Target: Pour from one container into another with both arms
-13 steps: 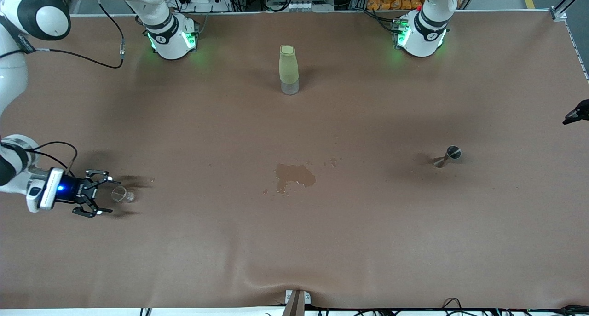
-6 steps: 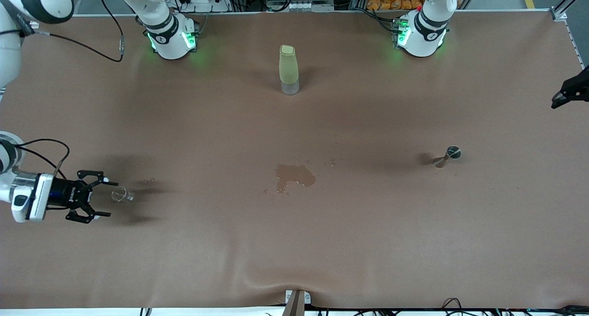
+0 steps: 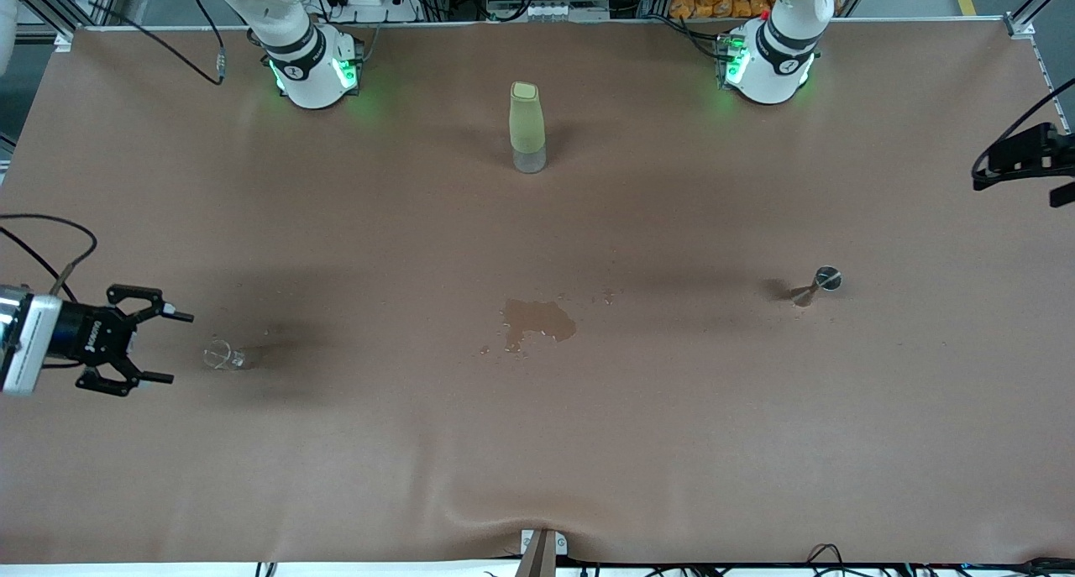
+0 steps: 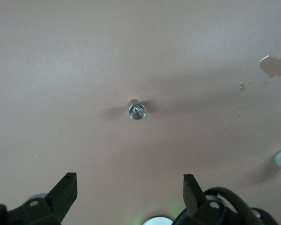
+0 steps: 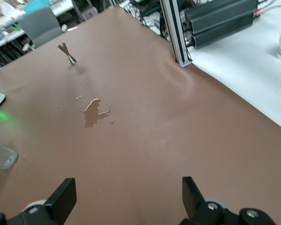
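The tiny clear glass cup (image 3: pixel 222 356) stands on the brown table toward the right arm's end, with no gripper touching it. My right gripper (image 3: pixel 172 348) is open and empty a short way from the cup, pointing at it; the right wrist view shows the right gripper (image 5: pixel 127 183) but not the cup. The steel jigger (image 3: pixel 820 282) stands toward the left arm's end, and the right wrist view also catches the jigger (image 5: pixel 66 52). My left gripper (image 3: pixel 1008 167) hangs high at that end, partly out of view. The left wrist view shows the left gripper (image 4: pixel 129 185) open, with the jigger (image 4: pixel 137 111) well below it.
A tall pale-green bottle (image 3: pixel 527 127) stands mid-table near the robots' bases. A wet puddle (image 3: pixel 537 321) with small splashes lies in the middle of the brown cloth (image 3: pixel 537 443). A metal bracket (image 3: pixel 542 548) sits at the table's front edge.
My right gripper has drawn back from the glass cup toward the right arm's end, still open. My left gripper has shifted upward in the front view. Cup and jigger have stayed put.
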Robot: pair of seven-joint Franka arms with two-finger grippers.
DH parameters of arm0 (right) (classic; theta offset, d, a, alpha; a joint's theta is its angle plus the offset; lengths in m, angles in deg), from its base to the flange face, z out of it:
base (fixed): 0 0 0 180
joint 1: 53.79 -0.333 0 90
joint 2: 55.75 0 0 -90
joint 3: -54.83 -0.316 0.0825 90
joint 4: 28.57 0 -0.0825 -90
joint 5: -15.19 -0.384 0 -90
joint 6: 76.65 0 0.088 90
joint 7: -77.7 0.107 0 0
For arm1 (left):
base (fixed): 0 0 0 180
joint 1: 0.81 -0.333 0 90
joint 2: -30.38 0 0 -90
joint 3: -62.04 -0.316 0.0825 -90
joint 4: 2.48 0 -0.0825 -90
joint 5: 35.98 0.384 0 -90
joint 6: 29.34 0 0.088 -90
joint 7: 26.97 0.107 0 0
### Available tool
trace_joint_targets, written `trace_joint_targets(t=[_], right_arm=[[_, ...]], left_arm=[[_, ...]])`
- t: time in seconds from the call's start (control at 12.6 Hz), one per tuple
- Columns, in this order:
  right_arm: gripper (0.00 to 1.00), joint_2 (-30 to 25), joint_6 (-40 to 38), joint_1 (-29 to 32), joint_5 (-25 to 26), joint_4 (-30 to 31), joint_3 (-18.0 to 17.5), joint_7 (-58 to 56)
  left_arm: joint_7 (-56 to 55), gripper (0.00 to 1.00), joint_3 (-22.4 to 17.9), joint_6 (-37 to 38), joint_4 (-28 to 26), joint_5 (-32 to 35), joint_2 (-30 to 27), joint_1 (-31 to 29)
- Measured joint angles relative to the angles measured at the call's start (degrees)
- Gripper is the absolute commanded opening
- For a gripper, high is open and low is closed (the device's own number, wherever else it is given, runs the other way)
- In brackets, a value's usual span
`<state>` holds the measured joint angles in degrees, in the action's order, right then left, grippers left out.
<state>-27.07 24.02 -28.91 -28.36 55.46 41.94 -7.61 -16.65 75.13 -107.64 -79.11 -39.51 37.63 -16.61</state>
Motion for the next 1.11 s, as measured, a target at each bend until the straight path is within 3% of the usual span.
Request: trace_joint_targets(t=[0.24, 0.4, 0.55, 1.11], right_arm=[[1.0, -9.4, 1.2, -2.2, 7.6, 5.0, 0.4, 10.4], [1.0, -13.7, 1.5, -8.0, 11.4, 6.0, 5.6, 18.7], [1.0, -16.4, 1.5, -12.4, 16.3, 6.3, 8.8, 26.4], [1.0, -23.4, -7.3, -20.1, 31.9, 6.7, 13.5, 53.2]], left_arm=[[-2.8, 1.0, 0.2, 0.2, 0.0, 0.0, 0.0, -0.2], [-2.8, 1.0, 0.1, 0.2, -0.2, 1.6, 0.1, -0.4], [-2.8, 1.0, 0.1, -0.6, -0.3, 3.6, 0.4, -0.4], [-5.5, 1.0, 1.1, -2.1, -0.5, 3.7, 0.5, -0.3]])
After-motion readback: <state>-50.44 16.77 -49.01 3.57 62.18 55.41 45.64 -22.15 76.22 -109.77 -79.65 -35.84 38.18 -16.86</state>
